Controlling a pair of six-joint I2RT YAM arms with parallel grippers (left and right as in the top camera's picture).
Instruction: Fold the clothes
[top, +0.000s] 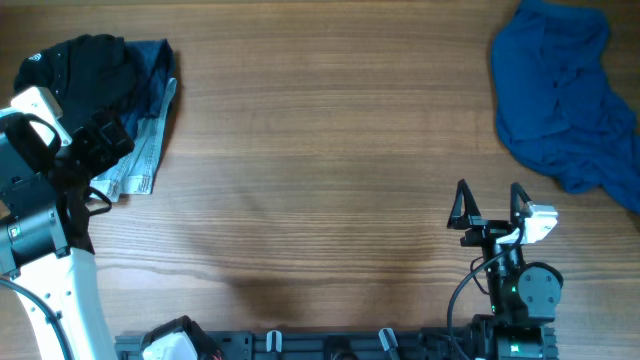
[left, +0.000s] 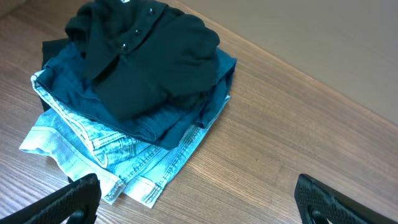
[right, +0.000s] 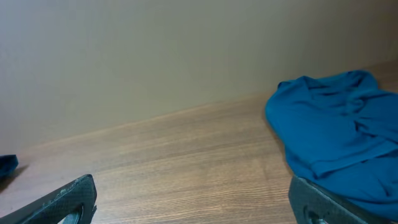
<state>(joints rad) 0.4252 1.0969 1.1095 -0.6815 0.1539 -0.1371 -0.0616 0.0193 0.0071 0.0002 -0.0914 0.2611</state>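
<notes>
The clothes, a crumpled black garment (top: 85, 65) (left: 149, 56), lie on top of a pile at the table's far left corner. Under them are a dark blue garment (left: 186, 106) and light blue denim (top: 135, 160) (left: 112, 155). My left gripper (top: 105, 140) (left: 199, 208) hovers at the near edge of the pile, open, with nothing between its fingers. My right gripper (top: 490, 205) (right: 193, 202) stands open and empty over the table's near right part, far from the pile.
A loose bright blue garment (top: 565, 90) (right: 339, 130) is heaped at the far right corner, beyond my right gripper. The wooden table (top: 320, 150) stretches between the two piles. A black rail (top: 330, 345) runs along the near edge.
</notes>
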